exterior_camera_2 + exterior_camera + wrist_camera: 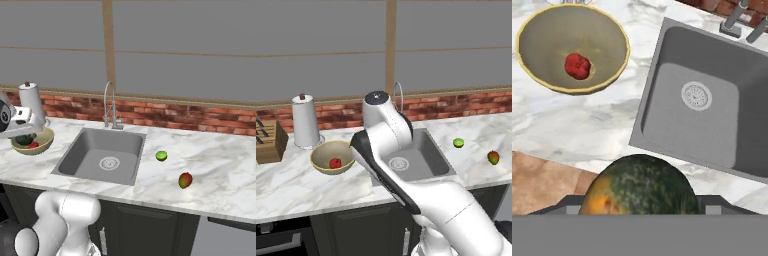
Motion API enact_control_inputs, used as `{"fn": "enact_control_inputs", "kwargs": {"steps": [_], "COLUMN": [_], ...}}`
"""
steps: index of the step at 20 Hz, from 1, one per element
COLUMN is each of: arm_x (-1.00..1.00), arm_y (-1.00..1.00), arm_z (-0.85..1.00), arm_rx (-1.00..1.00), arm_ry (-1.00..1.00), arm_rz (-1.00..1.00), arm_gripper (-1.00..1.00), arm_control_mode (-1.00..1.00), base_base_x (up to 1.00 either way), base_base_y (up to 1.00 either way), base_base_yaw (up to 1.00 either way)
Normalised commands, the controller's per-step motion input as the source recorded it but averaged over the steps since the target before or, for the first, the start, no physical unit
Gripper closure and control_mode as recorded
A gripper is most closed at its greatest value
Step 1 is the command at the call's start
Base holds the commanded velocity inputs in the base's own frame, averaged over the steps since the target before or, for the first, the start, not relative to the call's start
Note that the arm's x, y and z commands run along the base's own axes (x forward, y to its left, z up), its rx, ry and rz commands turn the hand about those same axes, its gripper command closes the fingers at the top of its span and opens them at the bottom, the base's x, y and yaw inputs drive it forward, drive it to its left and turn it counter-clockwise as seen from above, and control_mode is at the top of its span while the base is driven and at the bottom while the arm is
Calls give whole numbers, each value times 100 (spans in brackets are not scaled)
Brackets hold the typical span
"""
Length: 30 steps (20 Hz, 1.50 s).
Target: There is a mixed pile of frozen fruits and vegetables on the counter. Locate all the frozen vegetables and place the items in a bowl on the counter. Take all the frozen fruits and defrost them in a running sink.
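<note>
While the gripper clamps the dark green vegetable, the carry could miss the bowl.

Left base: the glossy red lump sits in the tan bowl, beside the steel sink.
Right base: the lime-green ball and oval fruit lie on veined marble counter.
Hand: the mottled round vegetable could roll off the rim.
</note>
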Motion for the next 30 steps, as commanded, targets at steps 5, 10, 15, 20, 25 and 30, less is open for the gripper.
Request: {"fn": "enact_control_inputs", "kwargs": {"steps": [5,10,15,20,25,30], "arm_x": [55,97,54,39,36,23], "arm_y": [81,87,16,0,3,31], "arm_z": [2,-12,-30,-57,-60,0], "arm_rx": [3,4,-1,0,0,-7], "arm_ry": [21,16,-1,23,10,-2], "arm_rz": [7,11,-1,-3,0,0], "arm_gripper": [100,100,100,100,100,100], "arm_control_mode": [-100,-100,-100,-100,-100,-100], "base_base_x": [0,0,0,0,0,0], "base_base_y": [0,0,0,0,0,0], "base_base_yaw": [0,0,0,0,0,0]}}
